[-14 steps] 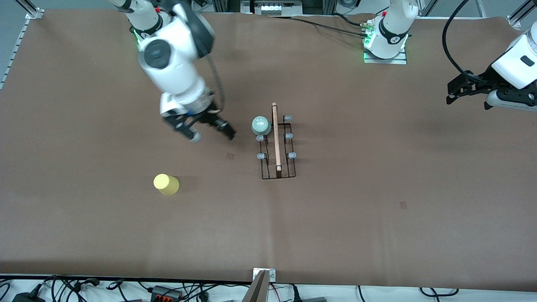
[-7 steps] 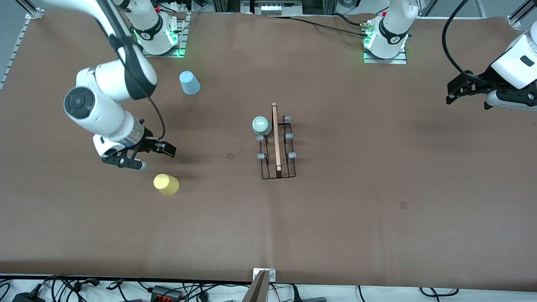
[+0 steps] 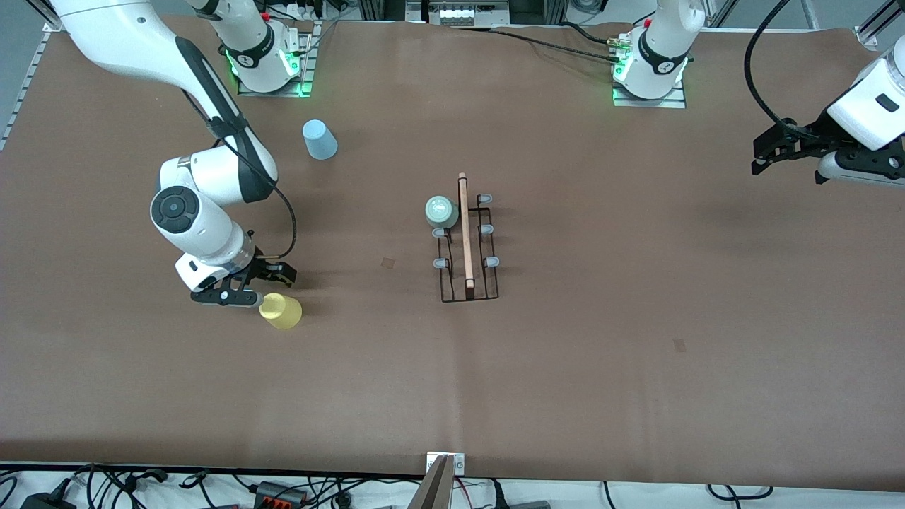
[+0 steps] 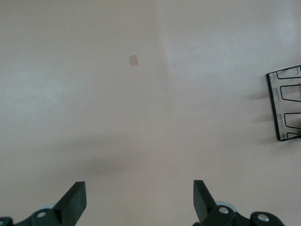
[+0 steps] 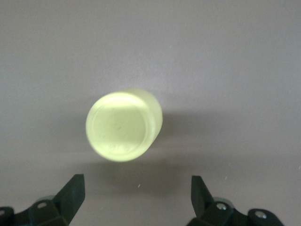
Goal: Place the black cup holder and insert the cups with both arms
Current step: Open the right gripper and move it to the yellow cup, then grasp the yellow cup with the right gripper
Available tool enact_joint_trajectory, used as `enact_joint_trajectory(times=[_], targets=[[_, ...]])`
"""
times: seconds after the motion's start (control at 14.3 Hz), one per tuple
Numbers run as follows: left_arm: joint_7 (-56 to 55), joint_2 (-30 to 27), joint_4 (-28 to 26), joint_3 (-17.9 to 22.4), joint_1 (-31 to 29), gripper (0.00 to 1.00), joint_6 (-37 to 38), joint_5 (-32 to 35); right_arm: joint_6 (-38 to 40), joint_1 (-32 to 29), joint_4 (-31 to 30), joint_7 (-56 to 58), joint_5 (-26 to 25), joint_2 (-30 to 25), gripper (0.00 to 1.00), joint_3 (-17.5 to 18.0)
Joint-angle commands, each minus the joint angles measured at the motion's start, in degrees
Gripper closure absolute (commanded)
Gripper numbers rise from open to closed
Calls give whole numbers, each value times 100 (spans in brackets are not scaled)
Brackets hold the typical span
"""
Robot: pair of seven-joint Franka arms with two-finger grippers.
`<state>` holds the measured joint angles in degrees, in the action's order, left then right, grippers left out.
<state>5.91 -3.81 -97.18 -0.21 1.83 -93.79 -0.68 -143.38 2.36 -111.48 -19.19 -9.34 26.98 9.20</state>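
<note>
The black cup holder [image 3: 467, 244] stands mid-table with its wooden rod on top; one corner shows in the left wrist view [image 4: 286, 107]. The mint green cup [image 3: 440, 211] sits upside down on one of its pegs. The yellow cup [image 3: 281, 310] stands upside down on the table toward the right arm's end and shows in the right wrist view [image 5: 123, 125]. The light blue cup [image 3: 319, 139] stands upside down near the right arm's base. My right gripper [image 3: 249, 286] is open and empty, just beside the yellow cup [image 5: 136, 197]. My left gripper [image 3: 778, 153] is open and empty, waiting over the left arm's end [image 4: 139, 200].
The brown table cover [image 3: 636, 318] spans the whole surface. Two small tape marks lie on it, one [image 3: 388, 262] beside the holder and one [image 3: 679, 345] nearer the front camera. Cables run along the front edge.
My right arm has swung from beside the holder toward its own end of the table and come down beside the yellow cup. The blue cup has come into view. The left arm has not moved.
</note>
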Motion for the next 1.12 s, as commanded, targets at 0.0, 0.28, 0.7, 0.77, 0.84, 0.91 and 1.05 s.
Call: enact_joint_trajectory(times=[0.0,0.28,0.7,0.77,0.84,0.91,1.05], targets=[[-28,47,129,-41,-34,0,115,24,-523,71,-129,170,-94,53,0,-112],[-37,47,138,-41,-25,0,124,24,-876,115,-85,153,-68,159,0,-112],[-28,47,138,-41,-34,0,124,15,-1314,124,-32,188,-129,351,0,-112],[-19,47,138,-32,-34,0,124,15,-1385,124,-23,214,-138,370,0,-120],[-19,47,138,-32,-34,0,124,15,-1429,124,-23,371,-138,378,0,-164],[-28,47,138,-32,-34,0,124,15,-1499,124,-23,486,-138,387,0,-208],[-19,47,138,-41,-34,0,124,15,-1658,124,-23,513,-138,492,0,-226]])
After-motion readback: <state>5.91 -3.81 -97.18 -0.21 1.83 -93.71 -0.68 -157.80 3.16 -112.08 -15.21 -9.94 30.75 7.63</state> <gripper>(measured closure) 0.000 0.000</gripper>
